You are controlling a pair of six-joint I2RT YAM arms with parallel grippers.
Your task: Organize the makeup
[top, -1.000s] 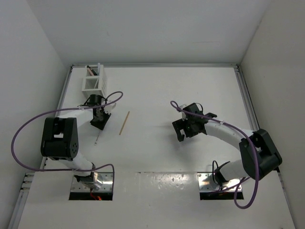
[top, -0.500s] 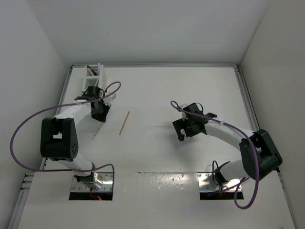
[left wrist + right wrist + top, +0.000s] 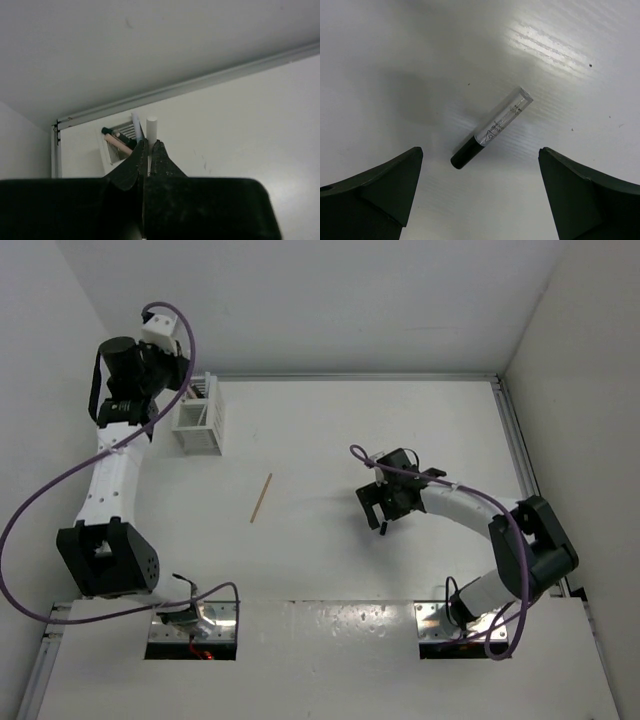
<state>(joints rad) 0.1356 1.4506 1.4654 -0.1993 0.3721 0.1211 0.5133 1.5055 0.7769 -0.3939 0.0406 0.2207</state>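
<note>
left gripper [image 3: 150, 151]: raised high over the back-left corner, jaws clamped on white stick [image 3: 151, 126]
holder [image 3: 198, 422]: under that gripper by the back rail, other sticks [image 3: 118, 141] stood in it
right gripper [image 3: 480, 152]: jaws wide, gripped nothing, hovered over clear tube [image 3: 495, 126] lying flat
tan stick [image 3: 261, 497]: lay loose on table [image 3: 330, 420], between the arms

left hand [image 3: 149, 146] raised high — now clamping white stick [image 3: 151, 126]

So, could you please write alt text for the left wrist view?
The left gripper is shut on a slim white stick, pointed toward a white slatted holder holding other makeup sticks.
</note>
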